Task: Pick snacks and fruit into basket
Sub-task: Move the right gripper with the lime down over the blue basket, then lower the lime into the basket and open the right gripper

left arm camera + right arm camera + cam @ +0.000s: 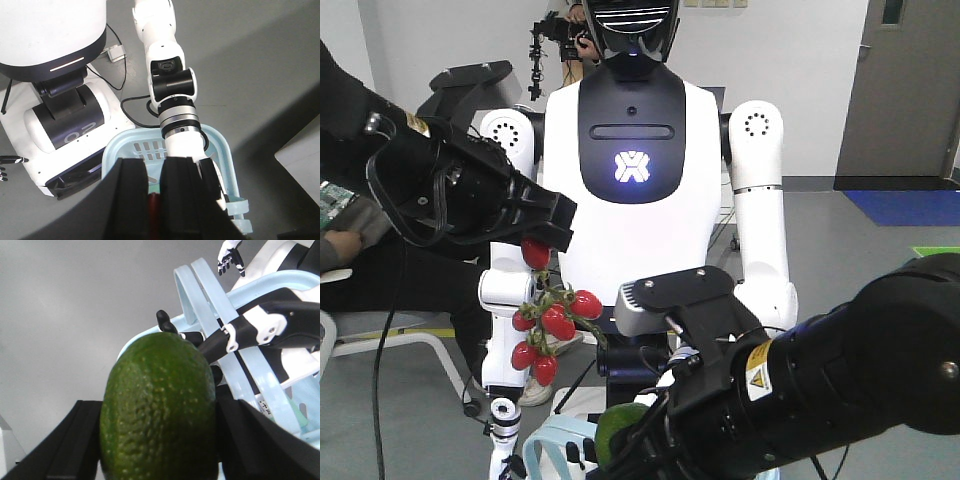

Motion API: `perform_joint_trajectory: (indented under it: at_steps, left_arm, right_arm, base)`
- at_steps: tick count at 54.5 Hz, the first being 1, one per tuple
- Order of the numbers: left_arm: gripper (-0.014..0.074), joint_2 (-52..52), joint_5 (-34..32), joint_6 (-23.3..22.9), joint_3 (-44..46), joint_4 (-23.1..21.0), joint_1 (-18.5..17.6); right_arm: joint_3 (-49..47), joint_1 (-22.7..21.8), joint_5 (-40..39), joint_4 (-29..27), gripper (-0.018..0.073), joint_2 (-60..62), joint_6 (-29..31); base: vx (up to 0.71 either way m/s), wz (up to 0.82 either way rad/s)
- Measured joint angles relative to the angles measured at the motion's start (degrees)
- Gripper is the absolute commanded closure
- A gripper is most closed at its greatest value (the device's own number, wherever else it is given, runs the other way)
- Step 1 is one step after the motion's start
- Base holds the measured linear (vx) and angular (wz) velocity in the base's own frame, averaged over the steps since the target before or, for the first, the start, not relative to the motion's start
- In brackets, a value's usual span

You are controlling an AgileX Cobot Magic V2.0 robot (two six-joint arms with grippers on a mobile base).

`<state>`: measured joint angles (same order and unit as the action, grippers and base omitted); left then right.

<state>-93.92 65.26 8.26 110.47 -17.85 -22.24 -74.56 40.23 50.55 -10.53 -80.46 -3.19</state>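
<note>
Both grippers loaded: left gripper [545, 240] pinching red fruit bunch [548, 332] by its top (dangling above light blue basket [220, 145]); right gripper [160, 440] clamping green oval fruit [159, 410] beside basket rim.

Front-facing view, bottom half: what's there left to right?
Bunch of red fruits hanging from the left gripper → light blue basket → green oval fruit in the right gripper → right arm.

Glossy smooth red fruits [552, 325]; pebbly, dimpled green oval fruit [159, 410]; smooth light blue plastic basket [222, 145]
</note>
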Motion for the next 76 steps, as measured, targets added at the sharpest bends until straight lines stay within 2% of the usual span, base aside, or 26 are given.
perform_joint_trajectory:
  at_steps: [13,20,25,32,38,46,76]
  left_arm:
    - [0.0594,0.0,-0.02,0.0,0.0,0.0,0.0]
    - [0.0594,0.0,-0.07,0.0,0.0,0.0,0.0]
    - [0.0594,0.0,-0.07,0.0,0.0,0.0,0.0]
    - [0.0594,0.0,-0.07,0.0,0.0,0.0,0.0]
    - [0.0594,0.0,-0.07,0.0,0.0,0.0,0.0]
    - [0.0594,0.0,-0.07,0.0,0.0,0.0,0.0]
    - [0.0594,0.0,-0.01,0.0,0.0,0.0,0.0]
  right_arm:
    - [0.0,0.06,1.18,-0.83,0.0567,0.79,-0.05]
    - [0.0,2.14,1.25,0.88,0.0567,0.79,-0.98]
    - [0.0,5.28,0.17,4.07,0.0567,0.79,-3.67]
    - [0.0,9.32,-1.91,11.63,0.0567,0.79,-9.92]
    - [0.0,11.48,-2.19,19.03,0.0567,0.73,-15.8]
    - [0.0,13.12,-2.25,23.91,0.0567,0.34,-19.88]
    - [0.02,13.4,-2.73,25.32,0.0567,0.23,-20.75]
  base:
    - [0.0,0.0]
    - [0.0,0.0]
    - [0.0,0.0]
    - [0.0,0.0]
    - [0.0,0.0]
    - [0.0,0.0]
    - [0.0,0.0]
